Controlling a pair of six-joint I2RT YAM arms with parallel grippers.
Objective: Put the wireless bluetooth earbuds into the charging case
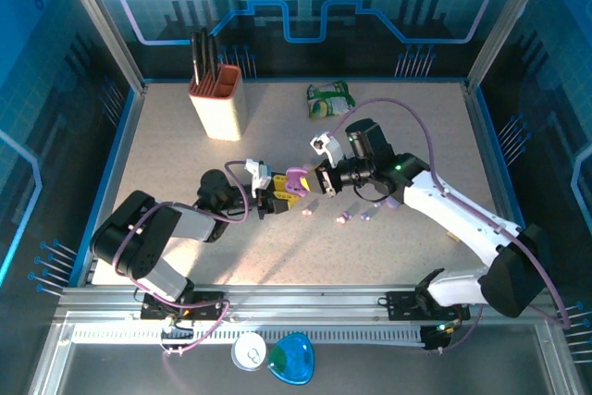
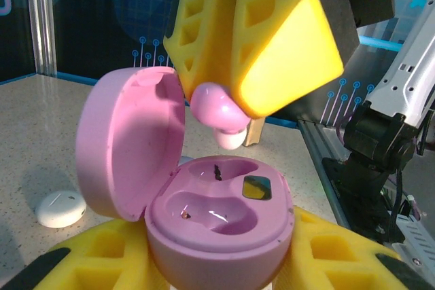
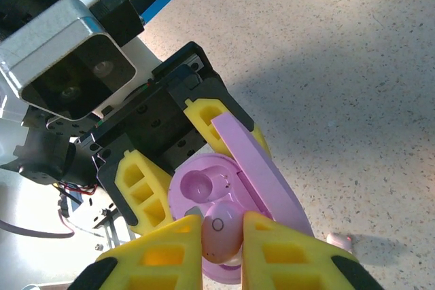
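Right end effector (image 3: pixel 221 225) pinches a half-hidden pink earbud (image 3: pixel 219 239) above the open case (image 2: pixel 217 202) clamped in left end effector (image 2: pixel 217 266).

Speckled beige table (image 1: pixel 185 173) w/ blue edging; a beige holder (image 1: pixel 219 104) w/ dark handles stands upright on it, toward the far left. Green-white packet (image 1: pixel 330 99) lies flat to the right of the holder, level w/ it & well apart. Loose earbuds (image 1: pixel 343 219), pale pink & lilac, sit in a rough row on the near side & right of the holder; a small white rounded piece (image 2: pixel 61 207) also lies on the top, place vs the holder unclear.
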